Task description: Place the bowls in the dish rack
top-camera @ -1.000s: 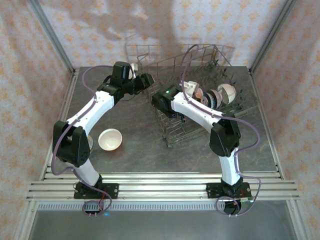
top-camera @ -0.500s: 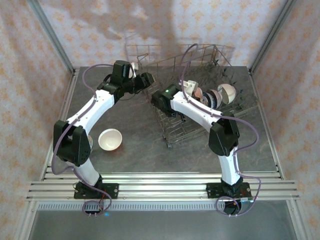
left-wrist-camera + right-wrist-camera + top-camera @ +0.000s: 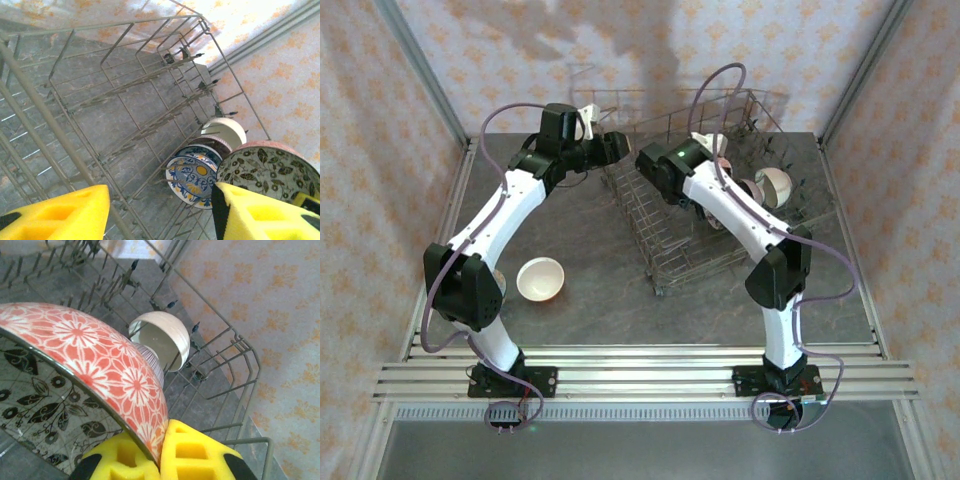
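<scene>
The right tool [image 3: 162, 440] is pinched tight on the rim of a red flowered bowl [image 3: 85, 355], whose inside carries a black leaf pattern. It holds the bowl on edge inside the dish rack [image 3: 680, 265], above the tines. Further along the same row stand a blue-and-yellow patterned bowl [image 3: 192, 177], what looks like a striped one [image 3: 150, 360] half hidden behind it, and a cream bowl [image 3: 160, 337] at the far end. The held bowl sits just beside the patterned one, face roughly parallel to it, so I'd say the free slot lies straight below, on the side away from the cream bowl. A plain lowering along the tines should seat it.

The left tool [image 3: 160, 212] hangs at the rack's far left corner with its jaws about half apart and nothing gripped. A wire of the rack wall runs beyond its fingers.

One white bowl [image 3: 541, 278] waits upright on the table [image 3: 590, 320], well apart from the rack and nearer the left arm.
</scene>
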Controlling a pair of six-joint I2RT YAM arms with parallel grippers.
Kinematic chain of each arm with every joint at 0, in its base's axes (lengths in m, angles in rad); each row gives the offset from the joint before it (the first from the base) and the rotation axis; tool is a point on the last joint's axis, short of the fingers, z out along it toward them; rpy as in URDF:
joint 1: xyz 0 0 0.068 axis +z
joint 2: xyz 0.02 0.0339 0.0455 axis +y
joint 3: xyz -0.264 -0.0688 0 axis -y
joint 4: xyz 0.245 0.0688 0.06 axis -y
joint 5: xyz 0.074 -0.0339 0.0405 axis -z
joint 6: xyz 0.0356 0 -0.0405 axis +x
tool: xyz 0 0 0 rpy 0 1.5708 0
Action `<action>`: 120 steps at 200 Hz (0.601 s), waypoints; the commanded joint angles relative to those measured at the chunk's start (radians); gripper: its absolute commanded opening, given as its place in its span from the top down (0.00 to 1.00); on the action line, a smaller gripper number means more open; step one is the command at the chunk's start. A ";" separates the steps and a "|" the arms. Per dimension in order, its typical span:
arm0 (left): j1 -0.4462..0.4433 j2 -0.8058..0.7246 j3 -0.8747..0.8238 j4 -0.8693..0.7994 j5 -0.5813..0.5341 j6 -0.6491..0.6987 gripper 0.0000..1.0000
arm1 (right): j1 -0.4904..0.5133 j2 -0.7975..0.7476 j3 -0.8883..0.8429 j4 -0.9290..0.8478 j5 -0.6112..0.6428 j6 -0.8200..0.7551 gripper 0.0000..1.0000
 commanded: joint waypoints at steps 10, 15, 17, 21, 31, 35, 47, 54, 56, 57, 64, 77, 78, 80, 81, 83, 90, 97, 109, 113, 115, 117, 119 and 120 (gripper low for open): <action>0.005 0.001 -0.028 0.107 0.087 0.070 0.48 | -0.037 -0.095 -0.002 0.171 -0.105 -0.277 1.00; 0.003 0.002 -0.033 0.125 0.099 0.063 0.48 | -0.041 -0.111 -0.013 0.204 -0.118 -0.306 1.00; 0.002 0.003 -0.035 0.132 0.106 0.061 0.49 | -0.043 -0.117 -0.018 0.216 -0.126 -0.317 1.00; -0.001 0.006 -0.036 0.143 0.118 0.056 0.49 | -0.047 -0.127 -0.023 0.235 -0.135 -0.334 1.00; -0.012 0.010 -0.034 0.159 0.139 0.056 0.49 | -0.063 -0.145 -0.021 0.262 -0.159 -0.352 1.00; -0.018 0.011 -0.032 0.161 0.142 0.059 0.49 | -0.072 -0.149 -0.015 0.264 -0.169 -0.353 1.00; -0.037 0.016 -0.024 0.161 0.154 0.075 0.48 | -0.092 -0.156 0.006 0.269 -0.196 -0.370 1.00; -0.049 0.018 -0.017 0.158 0.160 0.086 0.47 | -0.097 -0.160 0.015 0.276 -0.202 -0.391 1.00; -0.052 0.019 -0.014 0.158 0.162 0.090 0.46 | -0.098 -0.161 0.019 0.279 -0.204 -0.397 1.00; -0.054 0.020 -0.013 0.158 0.163 0.091 0.46 | -0.098 -0.161 0.020 0.281 -0.203 -0.400 1.00; -0.069 0.025 -0.005 0.154 0.168 0.103 0.45 | -0.100 -0.160 0.030 0.288 -0.211 -0.420 1.00; -0.097 0.038 0.016 0.144 0.169 0.126 0.44 | -0.101 -0.155 0.058 0.290 -0.217 -0.444 1.00; -0.098 0.039 0.019 0.143 0.168 0.128 0.44 | -0.101 -0.154 0.060 0.289 -0.217 -0.446 1.00; -0.104 0.042 0.022 0.139 0.167 0.132 0.44 | -0.101 -0.153 0.063 0.290 -0.219 -0.451 1.00; -0.107 0.044 0.024 0.138 0.166 0.134 0.44 | -0.100 -0.153 0.066 0.290 -0.220 -0.452 1.00; -0.111 0.047 0.029 0.136 0.165 0.137 0.43 | -0.101 -0.151 0.071 0.290 -0.222 -0.456 1.00; -0.125 0.058 0.044 0.128 0.165 0.145 0.43 | -0.103 -0.149 0.085 0.289 -0.229 -0.466 1.00; -0.137 0.071 0.056 0.128 0.165 0.148 0.42 | -0.103 -0.147 0.096 0.287 -0.237 -0.471 1.00; -0.154 0.093 0.071 0.136 0.164 0.150 0.42 | -0.103 -0.151 0.100 0.302 -0.264 -0.490 1.00; -0.159 0.099 0.075 0.139 0.165 0.152 0.41 | -0.103 -0.153 0.099 0.304 -0.273 -0.491 1.00; -0.161 0.102 0.078 0.139 0.163 0.154 0.41 | -0.102 -0.155 0.099 0.307 -0.278 -0.493 1.00; -0.162 0.106 0.081 0.141 0.162 0.155 0.41 | -0.102 -0.155 0.100 0.308 -0.282 -0.494 1.00; -0.165 0.109 0.083 0.143 0.161 0.157 0.41 | -0.102 -0.157 0.100 0.309 -0.286 -0.495 1.00; -0.166 0.113 0.083 0.143 0.160 0.158 0.40 | -0.103 -0.157 0.100 0.310 -0.288 -0.496 1.00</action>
